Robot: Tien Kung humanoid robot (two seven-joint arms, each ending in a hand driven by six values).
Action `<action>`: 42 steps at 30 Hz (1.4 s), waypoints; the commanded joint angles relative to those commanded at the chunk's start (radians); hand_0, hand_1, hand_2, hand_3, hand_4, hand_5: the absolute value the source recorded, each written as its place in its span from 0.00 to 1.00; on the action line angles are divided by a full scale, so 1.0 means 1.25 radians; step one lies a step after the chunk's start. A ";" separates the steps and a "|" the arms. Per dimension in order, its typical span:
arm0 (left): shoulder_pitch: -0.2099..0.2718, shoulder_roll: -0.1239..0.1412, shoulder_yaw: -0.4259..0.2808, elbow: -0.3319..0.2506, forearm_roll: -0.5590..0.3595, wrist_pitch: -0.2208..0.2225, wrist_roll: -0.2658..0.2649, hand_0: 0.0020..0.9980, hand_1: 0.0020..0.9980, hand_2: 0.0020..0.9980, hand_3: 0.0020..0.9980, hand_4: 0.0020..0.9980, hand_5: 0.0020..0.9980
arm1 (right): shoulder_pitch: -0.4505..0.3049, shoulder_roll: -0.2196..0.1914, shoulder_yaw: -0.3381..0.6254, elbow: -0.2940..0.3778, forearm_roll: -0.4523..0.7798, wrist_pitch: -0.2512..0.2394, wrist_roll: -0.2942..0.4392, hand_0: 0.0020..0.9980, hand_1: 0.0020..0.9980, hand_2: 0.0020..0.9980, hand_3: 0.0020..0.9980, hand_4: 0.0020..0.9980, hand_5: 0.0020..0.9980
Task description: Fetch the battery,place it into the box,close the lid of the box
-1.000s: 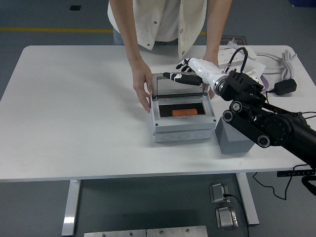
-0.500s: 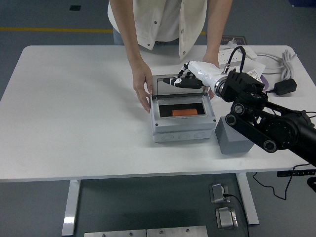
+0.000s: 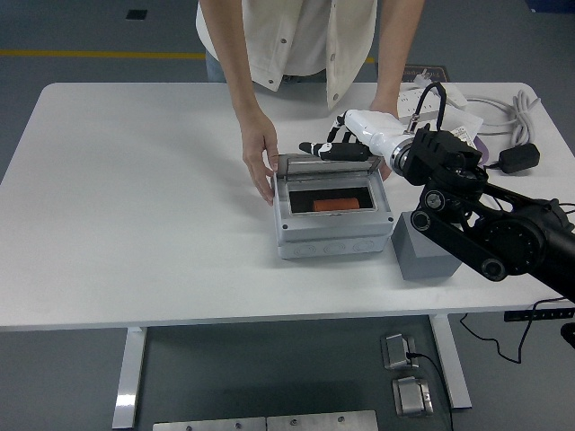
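Note:
An orange battery (image 3: 336, 205) lies inside the grey box (image 3: 334, 235) at the table's middle. The box's hinged lid (image 3: 323, 166) stands roughly upright at the back of the opening. My right hand (image 3: 331, 149) rests on the lid's top edge, black fingers stretched out flat against it and gripping nothing. My right arm (image 3: 467, 215) reaches in from the right. A person stands at the far side; one hand (image 3: 260, 157) steadies the box's left wall, the other hand (image 3: 386, 166) is mostly hidden behind my wrist. My left arm is out of view.
A grey block (image 3: 422, 251) stands just right of the box under my arm. At the back right lie a white power strip (image 3: 431, 101), cables and a black adapter (image 3: 519, 158). The white table (image 3: 135, 206) spreads wide to the left.
My right hand has moved behind the lid's top edge and pushed it forward; the lid has tipped from leaning back to roughly upright. The person's hands stayed put.

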 joint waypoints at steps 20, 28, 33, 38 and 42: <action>0.000 -0.004 0.000 0.000 -0.002 -0.002 0.001 0.44 0.59 0.54 0.53 0.32 0.00 | -0.030 -0.006 -0.006 0.055 -0.018 0.067 -0.038 0.10 0.37 0.40 0.45 0.93 1.00; 0.000 -0.003 -0.008 0.000 0.006 -0.001 0.003 0.44 0.59 0.54 0.53 0.33 0.00 | -0.032 -0.006 -0.006 0.067 -0.021 0.082 -0.047 0.09 0.36 0.39 0.43 0.93 1.00; 0.000 -0.004 -0.016 0.000 0.014 -0.001 0.005 0.44 0.59 0.54 0.53 0.32 0.00 | -0.036 -0.005 -0.007 0.069 -0.018 0.099 -0.055 0.09 0.35 0.39 0.43 0.93 1.00; 0.000 -0.004 -0.022 0.000 0.019 -0.001 0.006 0.44 0.59 0.54 0.53 0.33 0.00 | -0.038 -0.005 -0.003 0.073 -0.018 0.099 -0.053 0.09 0.34 0.38 0.42 0.93 1.00; -0.001 -0.005 -0.024 0.000 0.022 -0.002 0.007 0.44 0.59 0.54 0.53 0.33 0.00 | -0.038 -0.007 0.007 0.072 -0.019 0.096 -0.051 0.09 0.34 0.38 0.42 0.93 1.00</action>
